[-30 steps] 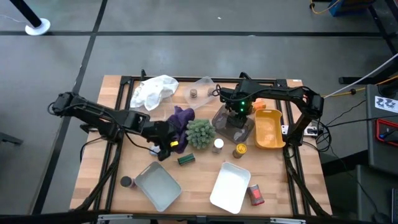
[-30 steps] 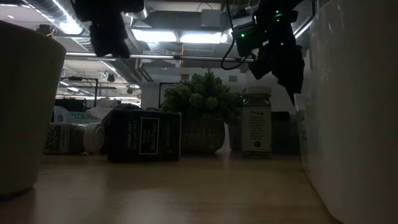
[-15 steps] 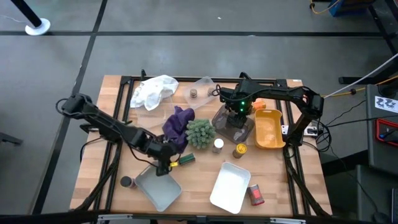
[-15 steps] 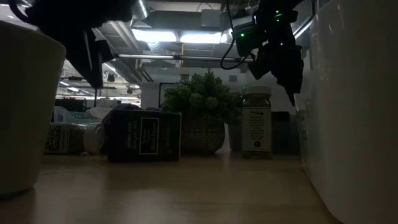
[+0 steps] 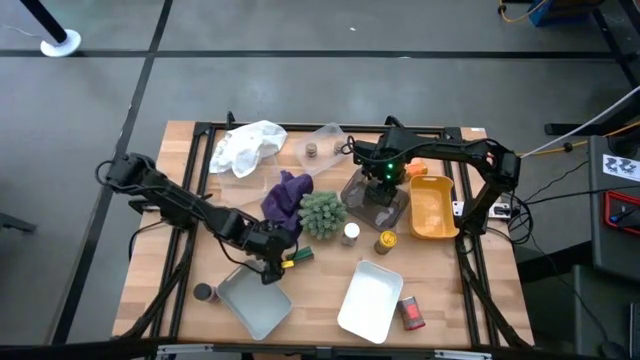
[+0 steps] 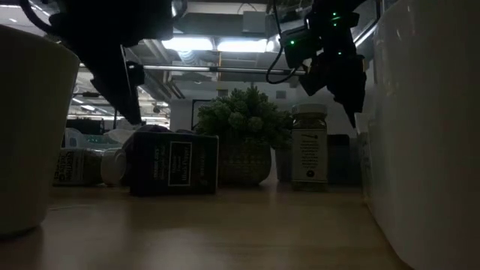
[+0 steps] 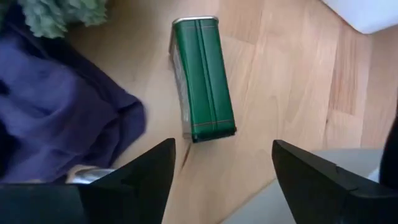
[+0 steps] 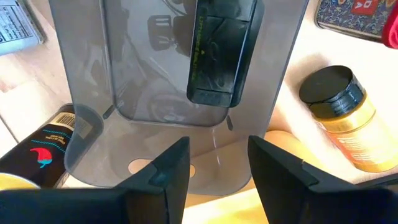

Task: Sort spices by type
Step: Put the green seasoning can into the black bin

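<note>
Left pincer: fingers apart, nothing between them, hovering by the far corner of the grey tray. Green tin lies flat on the table, just past the fingertips, beside the purple cloth. Right pincer: part open, empty, hanging over the clear bin, which holds a dark tin.

Risk: the left fingers straddle nothing; closing from here likely misses the tin or snags cloth. The tin could slide away if nudged on its end.
</note>
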